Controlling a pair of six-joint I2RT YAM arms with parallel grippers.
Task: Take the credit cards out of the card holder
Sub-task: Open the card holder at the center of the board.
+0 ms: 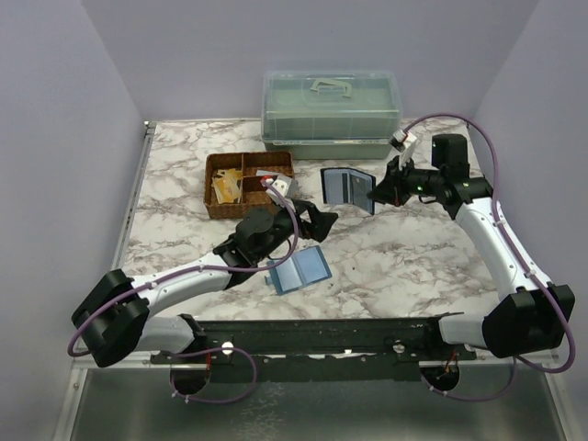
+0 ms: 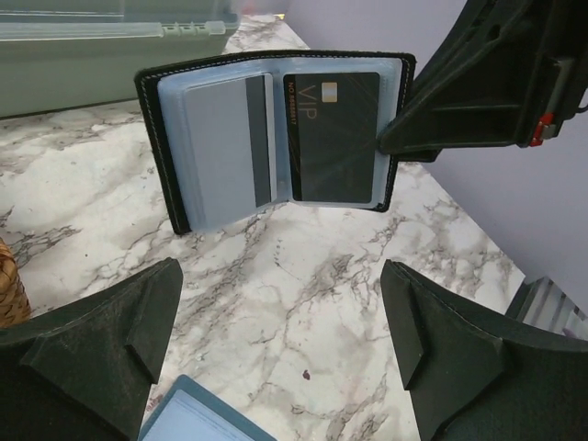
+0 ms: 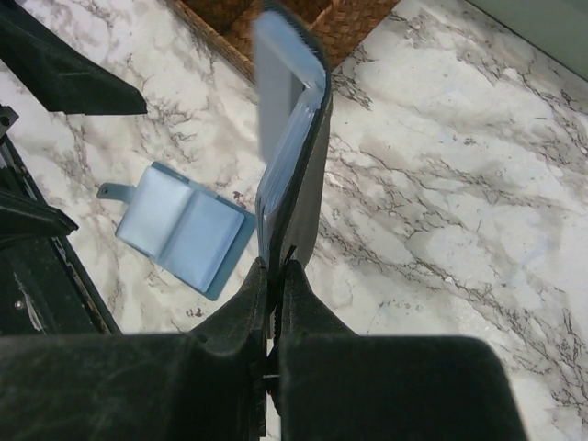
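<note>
Two cards (image 2: pixel 333 138) showing in open black card holder (image 1: pixel 347 187) — blue-grey inside, right tool (image 2: pixel 390 145) clamping its edge, left tool (image 2: pixel 280 276) wide

Ahead of my left gripper (image 2: pixel 280 303) I see the card holder (image 2: pixel 276 119): black outside with pale stitching, blue-grey sleeves inside. The half nearest my right gripper (image 3: pixel 274 266) shows a black card (image 2: pixel 333 138) with gold lines and a gold chip; the other half, a grey card (image 2: pixel 220 147) with a dark stripe. The table (image 2: pixel 83 175) beneath them is white marble, veined grey. Beside my left gripper: a light-blue folder (image 1: pixel 298 270) and a brown woven basket (image 1: pixel 241 209).
</note>
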